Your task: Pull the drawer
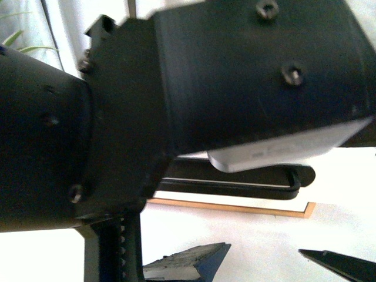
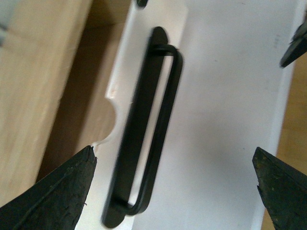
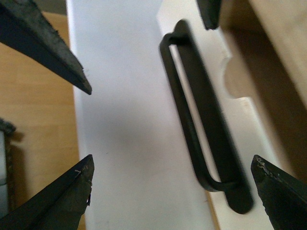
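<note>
The drawer's white front (image 2: 225,120) slants across the left wrist view, with its long black bar handle (image 2: 148,134) and the half-round notch (image 2: 112,117) in its edge. My left gripper (image 2: 173,163) is open, and the handle's lower end lies between its fingers, nearer one of them, untouched. The right wrist view shows the same front (image 3: 120,120), handle (image 3: 201,124) and notch (image 3: 230,76). My right gripper (image 3: 172,165) is open too, straddling the handle's end without contact. In the front view a black arm (image 1: 117,117) hides most of the scene, with the handle (image 1: 235,183) below it.
Bare wood (image 2: 38,72) and a shadowed hollow lie beyond the notched edge. The other gripper's fingertips show in each wrist view (image 2: 297,45) (image 3: 48,48). Two dark fingertips (image 1: 194,261) (image 1: 341,264) sit at the bottom of the front view. A wooden surface (image 3: 33,110) flanks the white tabletop.
</note>
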